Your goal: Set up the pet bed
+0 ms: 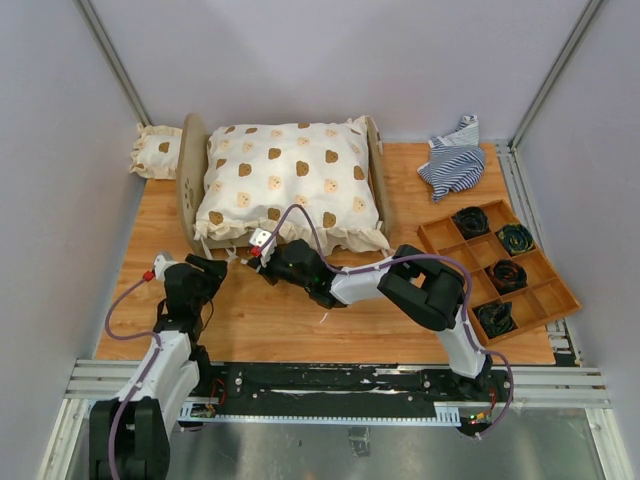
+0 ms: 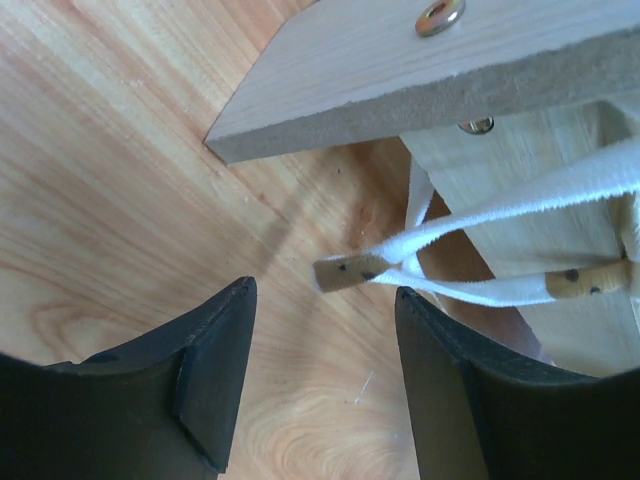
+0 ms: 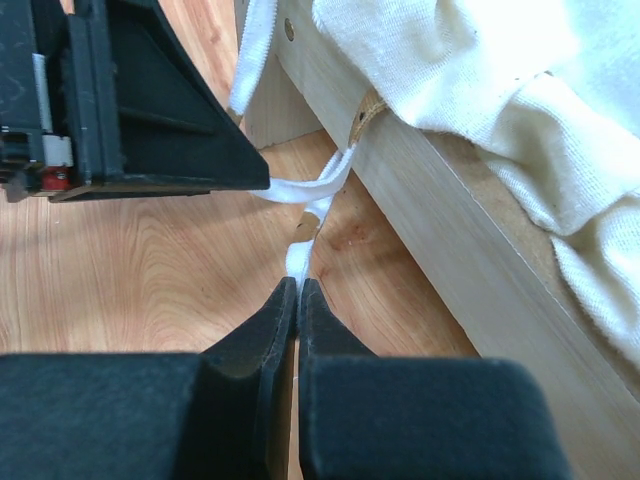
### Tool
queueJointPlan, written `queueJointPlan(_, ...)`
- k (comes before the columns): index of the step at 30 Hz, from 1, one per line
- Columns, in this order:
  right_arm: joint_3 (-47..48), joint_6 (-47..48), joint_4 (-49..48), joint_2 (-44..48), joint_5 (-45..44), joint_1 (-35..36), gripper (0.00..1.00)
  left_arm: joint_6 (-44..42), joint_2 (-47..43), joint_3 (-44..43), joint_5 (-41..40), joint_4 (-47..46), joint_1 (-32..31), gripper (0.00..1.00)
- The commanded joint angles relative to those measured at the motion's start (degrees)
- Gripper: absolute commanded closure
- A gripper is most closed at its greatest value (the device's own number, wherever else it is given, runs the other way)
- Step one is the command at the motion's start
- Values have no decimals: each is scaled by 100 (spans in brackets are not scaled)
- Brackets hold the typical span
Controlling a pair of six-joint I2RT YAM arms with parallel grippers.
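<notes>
The pet bed [image 1: 189, 180] stands at the back middle of the table, with a cream bear-print cushion [image 1: 290, 175] lying on it. Both grippers meet at its near left corner. My left gripper [image 2: 325, 295] is open and holds nothing. Just beyond its fingertips a white tie strap [image 2: 520, 205] with brown patches hangs by the bed's end board [image 2: 400, 70]. My right gripper [image 3: 299, 285] is shut on the same white strap [image 3: 300, 258], which runs up to the bed's side rail [image 3: 440, 240]. The left gripper's finger [image 3: 170, 110] shows close by in the right wrist view.
A small bear-print pillow [image 1: 157, 152] lies behind the bed's left end board. A blue-and-white striped cloth [image 1: 455, 160] sits at the back right. A compartmented wooden tray [image 1: 545, 292] with several dark rolled items stands at the right edge.
</notes>
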State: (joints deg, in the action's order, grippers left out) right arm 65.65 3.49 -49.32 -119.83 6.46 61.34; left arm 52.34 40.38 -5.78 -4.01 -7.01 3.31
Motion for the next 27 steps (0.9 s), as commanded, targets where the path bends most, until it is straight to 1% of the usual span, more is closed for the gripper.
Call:
queueJointPlan(1, 85, 29, -229, 181, 123, -43, 100, 326, 542, 153, -243, -1560, 29, 39)
queueJointPlan(3, 81, 38, -236, 167, 129, -43, 100, 406, 830, 199, -321, -1916, 29, 40)
queueJointPlan(5, 89, 47, -246, 158, 136, -43, 100, 363, 1093, 131, -316, -2087, 29, 47)
queueJointPlan(6, 100, 47, -245, 157, 124, -48, 100, 349, 1213, 88, -342, -2089, 29, 54)
queueJointPlan(8, 117, 39, -244, 145, 113, -41, 100, 484, 1340, 74, -455, -1999, 29, 74)
queueJointPlan(9, 127, 38, -233, 151, 94, -43, 100, 583, 1295, 27, -539, -1611, 29, 87)
queueJointPlan(10, 136, 38, -197, 155, 44, -43, 100, 636, 1182, -51, -629, -1181, 29, 97)
queueJointPlan(11, 159, 55, -116, 165, -69, -43, 100, 642, 1016, -186, -740, -651, 29, 100)
queueJointPlan(13, 188, 130, 54, 195, -348, -43, 100, 544, 618, -639, -1069, 630, 29, 100)
queueJointPlan(14, 179, 148, 82, 204, -464, -58, 100, 361, 446, -950, -1271, 1163, 29, 100)
queueJointPlan(16, 192, 98, 129, 184, -563, -128, 100, -94, 215, -1697, -1684, 2076, 29, 100)
queueJointPlan(18, 240, -19, 218, 175, -571, -207, 100, -474, 128, -2136, -2060, 2710, 29, 100)
queueJointPlan(21, 310, -5, 292, 179, -589, -252, 100, -950, 65, -2316, -2303, 3104, 27, 100)
queueJointPlan(24, 521, 77, 593, 139, -567, -263, 100, -1168, -21, -2309, -2402, 3281, 29, 100)
queueJointPlan(27, 628, 121, 697, 112, -543, -272, 100, -1412, -122, -2401, -2175, 3259, 29, 100)
